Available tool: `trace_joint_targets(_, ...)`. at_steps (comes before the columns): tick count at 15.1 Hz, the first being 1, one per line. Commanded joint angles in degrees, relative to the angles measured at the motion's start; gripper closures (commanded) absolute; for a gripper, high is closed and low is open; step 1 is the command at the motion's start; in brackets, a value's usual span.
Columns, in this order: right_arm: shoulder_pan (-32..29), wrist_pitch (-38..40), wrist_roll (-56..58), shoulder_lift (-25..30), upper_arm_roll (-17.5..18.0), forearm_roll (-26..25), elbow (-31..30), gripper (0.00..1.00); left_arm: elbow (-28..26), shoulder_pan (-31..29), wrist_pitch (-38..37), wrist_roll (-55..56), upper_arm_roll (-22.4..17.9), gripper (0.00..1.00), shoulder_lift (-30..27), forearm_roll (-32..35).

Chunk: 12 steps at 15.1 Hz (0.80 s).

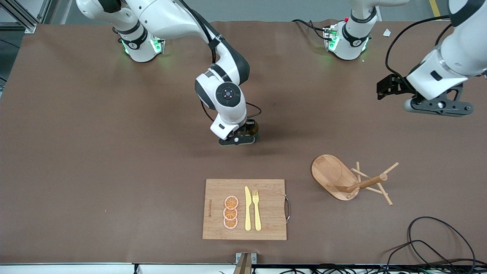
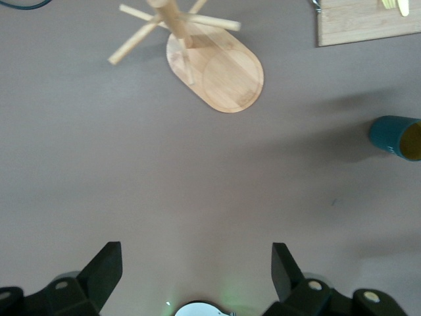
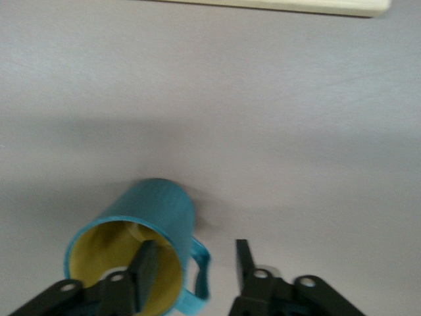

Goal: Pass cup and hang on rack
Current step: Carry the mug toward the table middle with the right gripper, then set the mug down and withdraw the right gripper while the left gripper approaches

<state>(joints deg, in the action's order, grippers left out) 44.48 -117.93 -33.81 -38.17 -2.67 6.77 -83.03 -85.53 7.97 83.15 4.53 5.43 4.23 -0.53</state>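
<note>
Brown table point(image 1: 114, 152): right gripper point(image 3: 192, 270) straddling cup point(image 3: 141, 230) wall, seemingly unclosed.

teal cup point(image 3: 154, 214) with mustard-yellow inside; light bamboo rack point(image 1: 342, 179); brown table point(image 1: 95, 152); yellow knife point(image 1: 247, 209)

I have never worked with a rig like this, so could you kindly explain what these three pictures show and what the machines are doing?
Two white robot arms stand at a brown table, each ending in a two-finger gripper. One picture looks down from across the table; the other two come from cameras on the arms' wrists. The right gripper is low at the table's middle, its open fingers straddling the rim of the teal cup, one finger inside. The left gripper moves open through the air. The bamboo rack stands nearer the front camera, toward the left arm's end, beside a cutting board with orange slices, a knife and a fork.
</note>
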Motion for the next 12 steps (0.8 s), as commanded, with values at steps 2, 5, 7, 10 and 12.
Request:
trace_joint_targets(2, -6.05, 10.23, 6.91, 5.81, 0.12, 2.89, -0.11, 0.0, 1.5, 5.98, -0.63, 7.13, -0.16, 0.0, 0.96, -0.18)
trace_joint_targets(5, -13.25, 17.19, 8.49, 10.21, -0.06, 2.11, -0.46, 0.0, 1.59, 11.79, 0.94, 18.47, -0.16, 0.0, 2.36, 0.17)
trace_joint_targets(7, -18.43, 20.45, 14.97, 13.19, -0.14, -0.08, -1.34, 0.0, 1.59, 14.51, 3.75, 24.27, -0.16, 0.0, 3.94, 0.17)
trace_joint_targets(10, -25.91, 21.52, 21.06, 18.03, -0.14, -5.79, -5.46, 0.0, 1.59, 19.78, 9.47, 35.6, -0.25, 0.0, 8.06, 0.44)
trace_joint_targets(12, -30.31, 21.34, 25.61, 20.06, -0.06, -8.08, -7.31, 0.0, 1.59, 23.74, 12.37, 43.25, -0.25, 0.0, 10.53, 1.31)
